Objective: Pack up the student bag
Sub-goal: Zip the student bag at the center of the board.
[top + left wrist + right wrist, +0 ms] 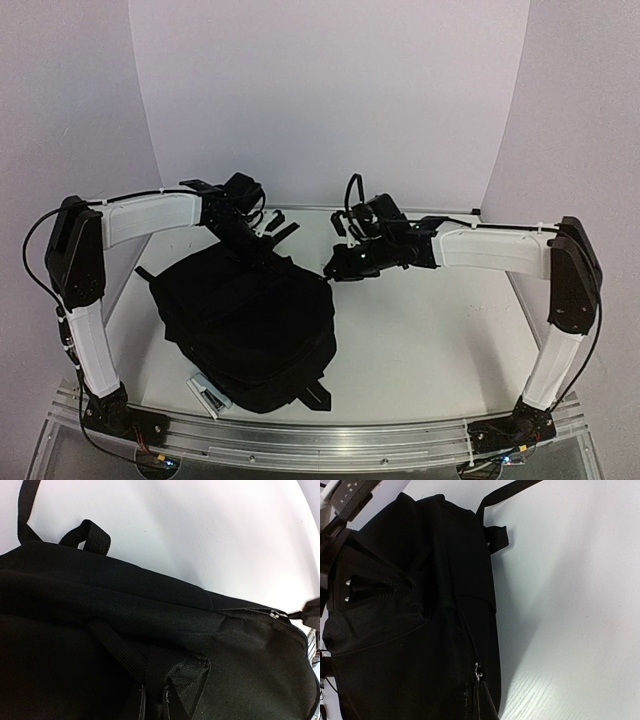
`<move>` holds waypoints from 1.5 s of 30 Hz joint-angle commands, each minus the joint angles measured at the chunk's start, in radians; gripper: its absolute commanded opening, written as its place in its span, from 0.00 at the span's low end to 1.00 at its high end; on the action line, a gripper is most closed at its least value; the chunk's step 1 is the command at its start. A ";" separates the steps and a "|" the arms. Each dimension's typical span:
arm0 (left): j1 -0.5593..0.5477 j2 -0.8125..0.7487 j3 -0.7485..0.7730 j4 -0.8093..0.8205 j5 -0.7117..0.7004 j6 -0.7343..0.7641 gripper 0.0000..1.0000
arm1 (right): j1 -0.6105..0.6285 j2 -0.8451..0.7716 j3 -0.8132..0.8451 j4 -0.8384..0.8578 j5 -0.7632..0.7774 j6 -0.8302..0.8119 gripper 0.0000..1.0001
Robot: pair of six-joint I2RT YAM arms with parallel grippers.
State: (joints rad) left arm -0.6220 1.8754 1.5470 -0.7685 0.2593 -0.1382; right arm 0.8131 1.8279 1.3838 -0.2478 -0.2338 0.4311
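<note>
At the near edge of the table (430, 330) stand the bases of the two arms, left and right. Just behind them, a small pale flat thing (208, 392) sticks out from under the near edge of the student bag (245, 320); what it is I cannot tell. A short black strap end lies just beside it, to the right.

The student bag lies flat on the left half of the table, between the two arms and nearer to the left one. It is black and it is the biggest thing here. In the wrist views its cloth is coarse, with a seam and a zipper line along its side.

At the far end of the bag, the left gripper (248, 245) comes down from above. Its jaws are closed and they pinch a fold of the bag's black cloth, where a flat strap runs in between the fingers.

The right gripper (337, 268) is at the far right corner of the bag, touching it or almost touching it. Its jaws are closed. The metal zipper slider (478, 672) is very near to them, with a dark pull hanging from it, but whether the jaws grip this pull I cannot tell.

Beyond the bag, a webbing loop (90, 535) and thin black straps lie on the white table. Behind all stands a plain pale wall (330, 100).
</note>
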 commanded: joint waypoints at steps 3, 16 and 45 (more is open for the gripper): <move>0.035 0.017 0.079 0.050 -0.101 -0.027 0.00 | 0.002 -0.156 -0.072 0.043 -0.006 0.058 0.00; 0.077 0.009 0.116 0.074 -0.054 0.048 0.00 | 0.002 -0.289 -0.119 0.055 0.015 0.203 0.00; -0.116 -0.138 -0.104 0.227 -0.140 0.365 0.00 | -0.019 -0.063 0.050 0.145 0.233 0.191 0.00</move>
State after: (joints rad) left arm -0.7403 1.8000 1.4561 -0.5418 0.1586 0.2131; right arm 0.8120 1.7186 1.3400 -0.2076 -0.0492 0.6546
